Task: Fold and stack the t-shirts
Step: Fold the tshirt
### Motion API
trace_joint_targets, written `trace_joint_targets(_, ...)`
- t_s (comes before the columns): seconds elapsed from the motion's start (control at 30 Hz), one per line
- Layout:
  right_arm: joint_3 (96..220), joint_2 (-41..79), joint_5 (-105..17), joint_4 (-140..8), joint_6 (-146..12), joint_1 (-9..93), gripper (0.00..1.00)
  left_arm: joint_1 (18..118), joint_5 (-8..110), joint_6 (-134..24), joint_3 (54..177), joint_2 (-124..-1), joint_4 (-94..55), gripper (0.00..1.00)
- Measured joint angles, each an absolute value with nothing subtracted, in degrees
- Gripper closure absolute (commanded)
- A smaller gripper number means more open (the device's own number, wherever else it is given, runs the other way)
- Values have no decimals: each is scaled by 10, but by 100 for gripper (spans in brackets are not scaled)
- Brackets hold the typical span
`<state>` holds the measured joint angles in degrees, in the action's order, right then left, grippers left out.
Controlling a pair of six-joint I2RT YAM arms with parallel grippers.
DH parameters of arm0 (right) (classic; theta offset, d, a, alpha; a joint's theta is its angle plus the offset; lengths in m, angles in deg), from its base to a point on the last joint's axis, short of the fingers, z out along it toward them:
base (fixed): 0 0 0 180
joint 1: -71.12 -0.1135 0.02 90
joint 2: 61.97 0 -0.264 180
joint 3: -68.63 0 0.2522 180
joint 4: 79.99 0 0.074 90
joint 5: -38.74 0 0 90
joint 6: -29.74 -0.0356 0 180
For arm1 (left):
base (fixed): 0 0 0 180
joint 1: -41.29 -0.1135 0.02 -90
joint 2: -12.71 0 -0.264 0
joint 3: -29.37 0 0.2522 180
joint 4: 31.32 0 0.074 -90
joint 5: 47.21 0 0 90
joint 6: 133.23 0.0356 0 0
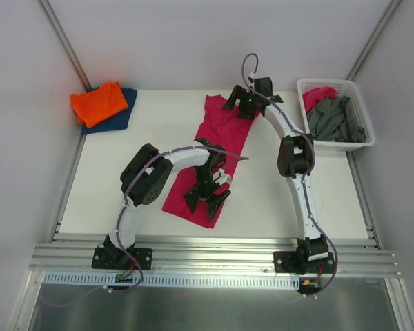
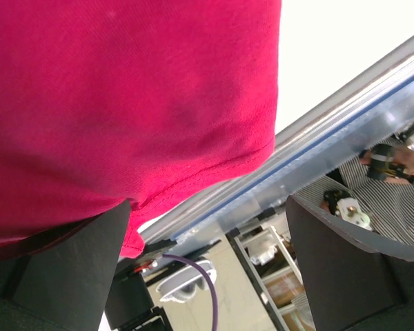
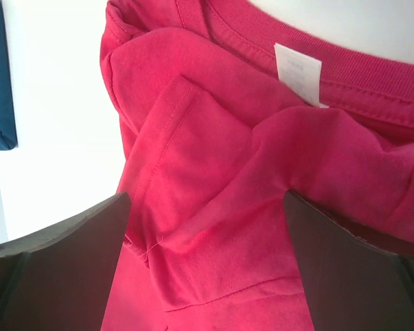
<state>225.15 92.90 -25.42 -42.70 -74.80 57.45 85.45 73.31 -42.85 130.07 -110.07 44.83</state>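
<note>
Left hand [image 1: 208,198]: jaws wide, holding nothing; poised at the near hem of the magenta t-shirt [image 1: 228,131], at 6 o'clock on the tabletop [image 1: 124,165].
Right hand [image 1: 241,103]: jaws wide, empty; set over the collar end at 12 o'clock, where its wrist view shows the neck label and a sleeve turned inward.
Magenta t-shirt: lies flat mid-tabletop as a long narrow strip, running from 12 o'clock down toward 6 o'clock, slightly slanted.
Step in hand: judged to be the crosswise fold, the lengthwise folds appearing done.
Next move: calls for each hand to close on its end of the strip, taking all layers, so one end can be carried over the other without the sleeves spilling out.
Finished stack: orange t-shirt [image 1: 99,103] resting on dark blue t-shirt [image 1: 121,118], at 10 o'clock.
Basket [image 1: 345,145]: white lattice, at 2 o'clock; holds crumpled grey t-shirts [image 1: 338,121] and, at its far end, pink cloth [image 1: 317,95] of unclear kind.
</note>
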Motion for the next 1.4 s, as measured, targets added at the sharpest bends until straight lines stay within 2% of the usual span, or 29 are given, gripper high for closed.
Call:
trace_joint_targets(0.5,2277,953,-256,-467,-766,540,1,877,788,-449,1390,-1177,499,1)
trace_joint_targets(0.97,2291,962,-266,-472,-774,539,0,904,802,-452,1387,-1175,492,1)
trace_joint_targets(1.4,2299,971,-283,-498,-774,539,1,924,817,-450,1436,-1191,478,1)
